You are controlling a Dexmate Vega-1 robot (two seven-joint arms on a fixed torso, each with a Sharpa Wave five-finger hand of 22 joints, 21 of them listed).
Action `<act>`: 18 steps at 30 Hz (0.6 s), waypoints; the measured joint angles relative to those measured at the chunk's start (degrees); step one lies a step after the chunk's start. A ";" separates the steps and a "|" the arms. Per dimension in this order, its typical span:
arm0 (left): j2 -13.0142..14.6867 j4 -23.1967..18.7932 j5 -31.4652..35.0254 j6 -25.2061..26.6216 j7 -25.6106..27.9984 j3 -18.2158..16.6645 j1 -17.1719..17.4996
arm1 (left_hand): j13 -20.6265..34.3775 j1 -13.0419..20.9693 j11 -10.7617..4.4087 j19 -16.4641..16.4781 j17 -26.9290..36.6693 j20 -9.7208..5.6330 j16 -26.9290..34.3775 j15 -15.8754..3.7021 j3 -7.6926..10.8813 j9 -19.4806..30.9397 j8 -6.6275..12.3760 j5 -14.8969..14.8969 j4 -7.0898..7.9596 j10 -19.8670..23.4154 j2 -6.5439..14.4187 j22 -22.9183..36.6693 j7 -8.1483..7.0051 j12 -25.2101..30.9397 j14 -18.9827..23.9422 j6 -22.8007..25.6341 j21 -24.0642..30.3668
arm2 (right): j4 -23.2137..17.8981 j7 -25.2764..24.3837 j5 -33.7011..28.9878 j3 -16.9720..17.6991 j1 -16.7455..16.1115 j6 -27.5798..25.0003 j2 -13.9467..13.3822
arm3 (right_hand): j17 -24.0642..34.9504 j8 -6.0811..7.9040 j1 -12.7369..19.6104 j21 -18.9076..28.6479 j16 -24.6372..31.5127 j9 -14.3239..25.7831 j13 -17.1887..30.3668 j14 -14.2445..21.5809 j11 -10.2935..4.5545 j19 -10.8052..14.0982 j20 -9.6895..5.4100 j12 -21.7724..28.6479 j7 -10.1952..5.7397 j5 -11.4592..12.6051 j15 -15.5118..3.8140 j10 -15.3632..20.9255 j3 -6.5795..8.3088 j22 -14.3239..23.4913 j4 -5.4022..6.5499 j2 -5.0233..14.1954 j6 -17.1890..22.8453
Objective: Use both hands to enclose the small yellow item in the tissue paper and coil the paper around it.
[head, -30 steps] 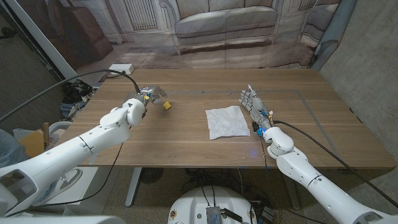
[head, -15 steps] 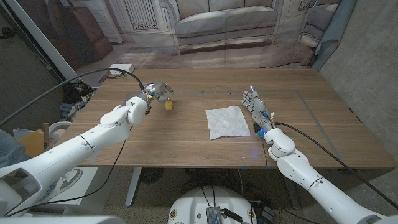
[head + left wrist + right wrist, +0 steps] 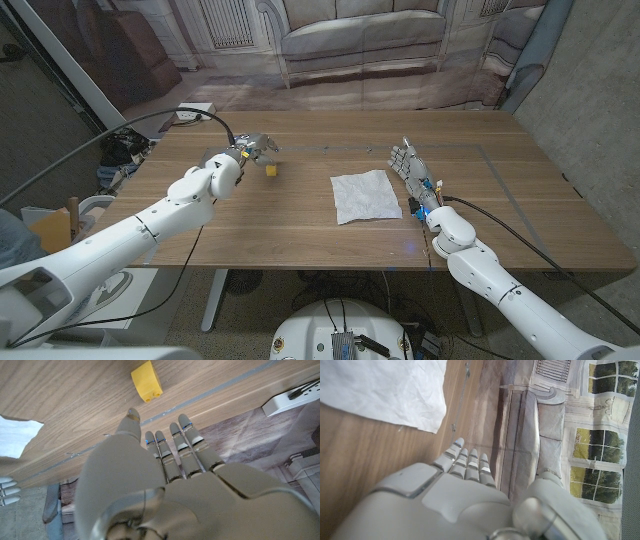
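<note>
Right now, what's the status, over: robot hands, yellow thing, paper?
Left robot hand open, beside yellow item, not holding it. Right robot hand open, beside tissue paper. Paper flat, unwrapped. Nothing between them.

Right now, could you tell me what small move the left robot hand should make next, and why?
Probably close the left robot hand on the yellow block: the block lies loose on the table just beyond its open fingers, apart from the tissue paper where it needs to go.

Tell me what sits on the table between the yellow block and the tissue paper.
Nothing: in the head view, only bare wood separates the yellow block from the tissue paper.
</note>
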 measured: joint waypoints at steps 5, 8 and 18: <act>-0.66 1.15 0.62 0.18 -0.48 0.60 -0.49 | 0.00 0.00 -0.16 0.00 0.00 0.00 0.00 -0.22 0.00 0.00 0.00 0.00 0.00 0.28 0.00 0.14 0.19 0.00 0.22 0.20 0.00 | -0.23 -0.16 0.02 0.08 -0.27 -0.12 -0.05 | 0.00 0.00 0.00 0.00 0.00 0.00 0.00 0.00 0.00 0.00 0.00 0.00 0.00 0.00 0.00 0.00 0.00 0.00 0.00 0.00 0.00; -1.08 1.82 1.03 0.52 -0.69 1.05 -0.82 | 0.00 0.01 -0.02 0.00 0.00 0.00 0.00 -0.22 0.00 0.00 0.00 0.00 0.00 0.45 0.01 0.14 0.17 0.00 0.22 0.23 0.00 | -0.31 -0.34 0.04 0.09 -0.37 -0.32 -0.08 | 0.00 0.00 0.00 0.00 0.00 0.00 0.00 0.00 0.00 0.00 0.00 0.00 0.00 0.00 0.00 0.00 0.00 0.00 0.00 0.00 0.00; -2.31 4.18 2.02 1.29 -1.16 2.46 -1.80 | 0.00 0.48 -0.02 0.01 0.00 0.00 0.00 -0.22 0.03 0.01 0.00 0.00 -0.03 0.45 0.48 0.14 0.07 0.00 0.22 0.33 -0.21 | -0.46 -0.69 0.08 0.08 -0.47 -0.85 -0.10 | 0.00 0.00 0.00 0.00 0.00 0.00 0.00 0.00 0.00 0.00 0.00 0.00 0.00 0.00 0.00 0.00 0.00 0.00 0.00 0.00 0.00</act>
